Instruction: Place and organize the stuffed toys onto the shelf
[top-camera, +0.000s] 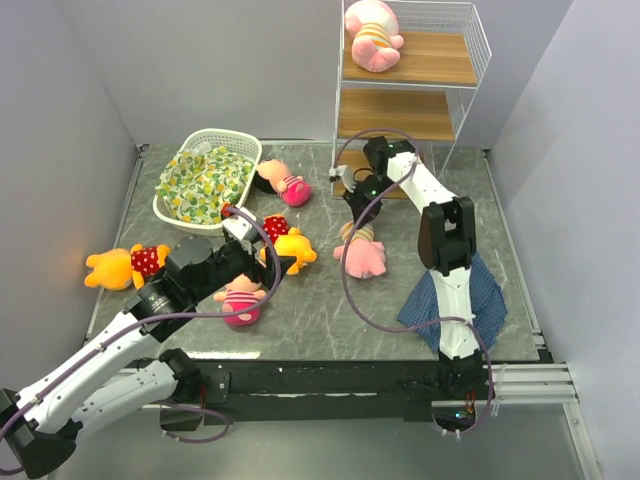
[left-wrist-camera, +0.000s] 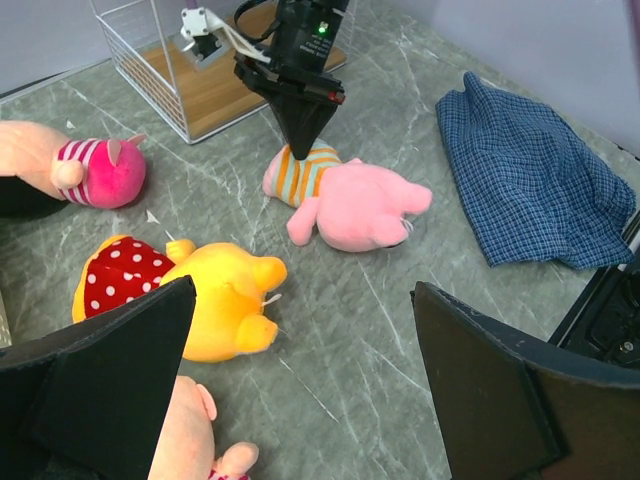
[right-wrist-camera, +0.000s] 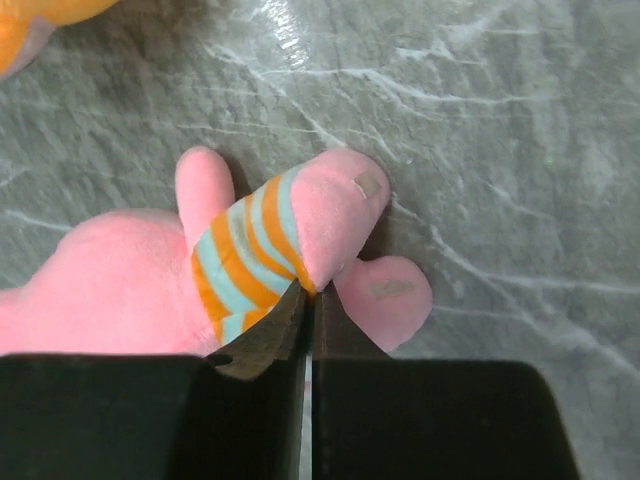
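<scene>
The shelf (top-camera: 400, 112) stands at upper right. On the table (top-camera: 330, 310), mid-frame, lies the striped piglet (top-camera: 362, 255), with the right hand (right-wrist-camera: 308, 298) pinched together on its shirt. The grasp looks made, so next comes a lift toward the shelf. The left hand (left-wrist-camera: 300, 395), lower left, gapes apart and holds nothing.

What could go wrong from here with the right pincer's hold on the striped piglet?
1. The right pincer pinches only a fold at the shirt edge of the striped piglet; the toy may slip out on lifting.
2. Held by so little, it would likely dangle and could catch the wire frame of the shelf.
</scene>
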